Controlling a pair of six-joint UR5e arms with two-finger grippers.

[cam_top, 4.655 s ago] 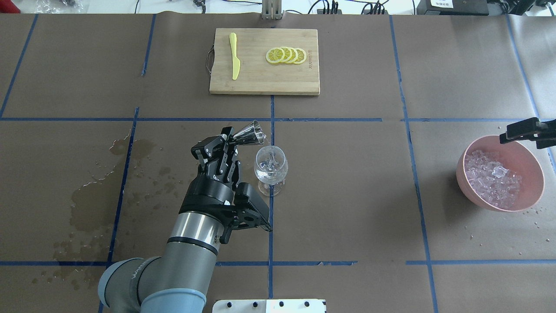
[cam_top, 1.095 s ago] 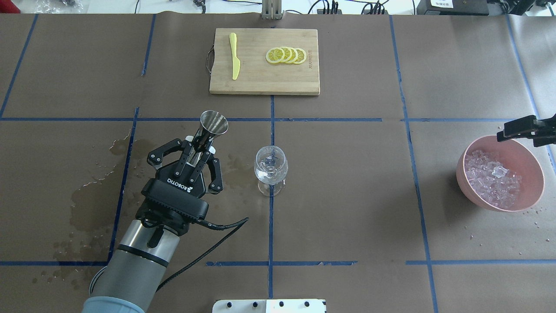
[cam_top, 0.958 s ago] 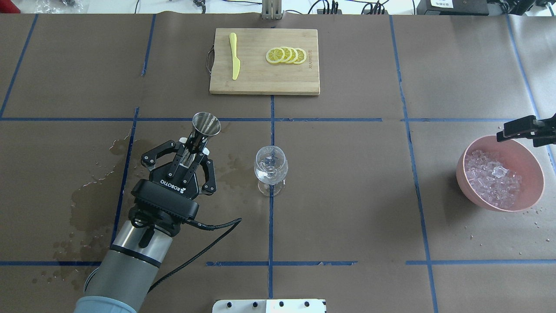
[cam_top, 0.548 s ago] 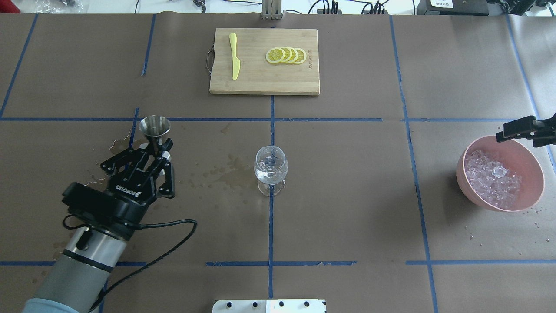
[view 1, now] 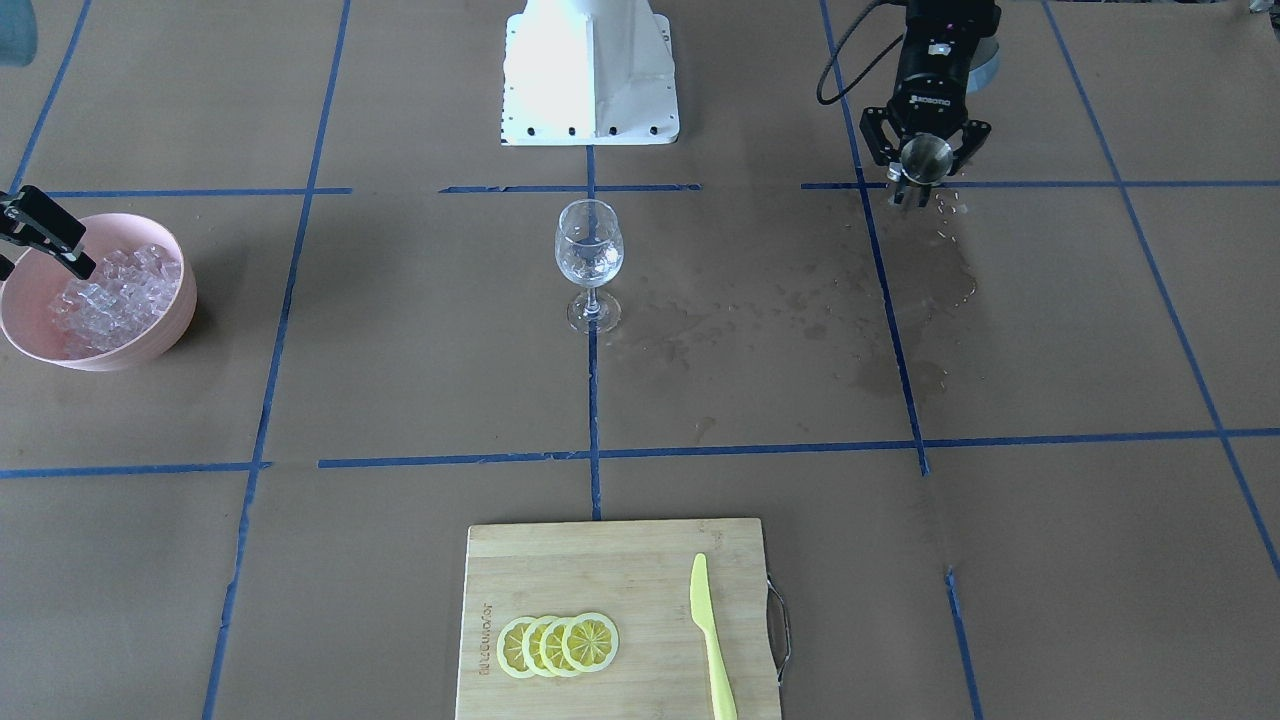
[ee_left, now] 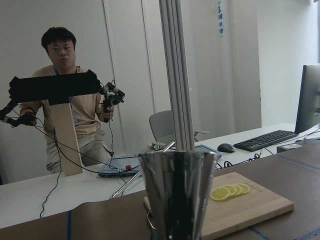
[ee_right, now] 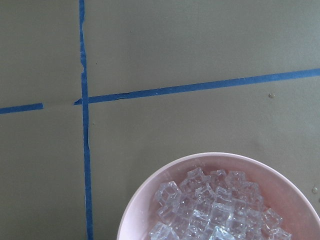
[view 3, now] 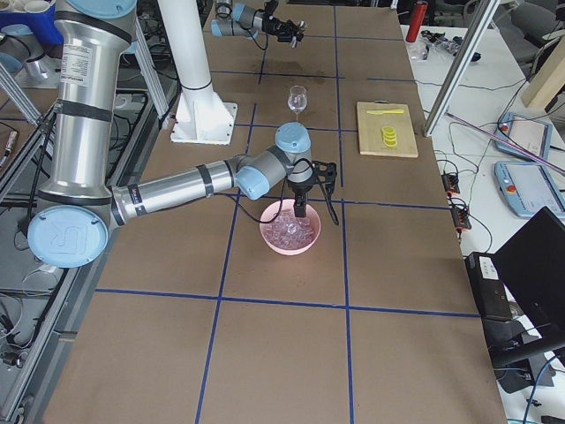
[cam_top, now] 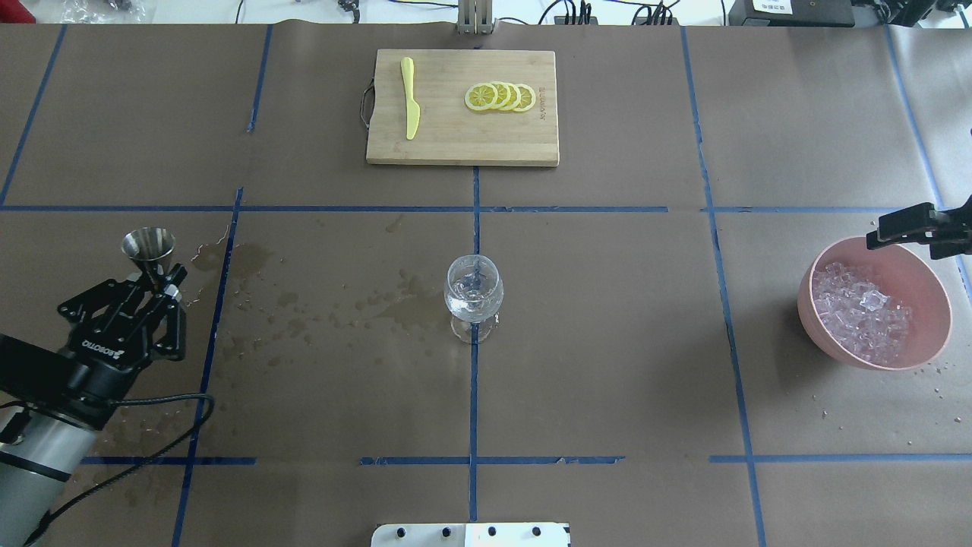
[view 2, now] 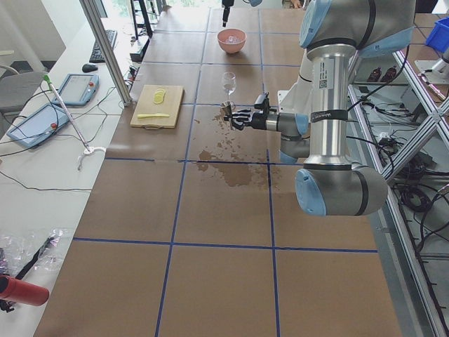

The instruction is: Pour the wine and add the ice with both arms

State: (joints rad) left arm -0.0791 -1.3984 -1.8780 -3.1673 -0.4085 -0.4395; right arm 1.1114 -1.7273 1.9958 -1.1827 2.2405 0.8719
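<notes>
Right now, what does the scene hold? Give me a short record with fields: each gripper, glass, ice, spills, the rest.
left gripper: shut on silver cone-shaped steel jigger, upright, far from glass
right gripper: above far rim of pink bowl; wide open
glass: clear stemmed wine glass, mid-table, standing free, holds a little clear liquid
ice: clear cubes heaped in bowl
spills: wet patches between glass and left gripper
rest: wooden cutting board with yellow lemon slices and yellow plastic knife
</notes>
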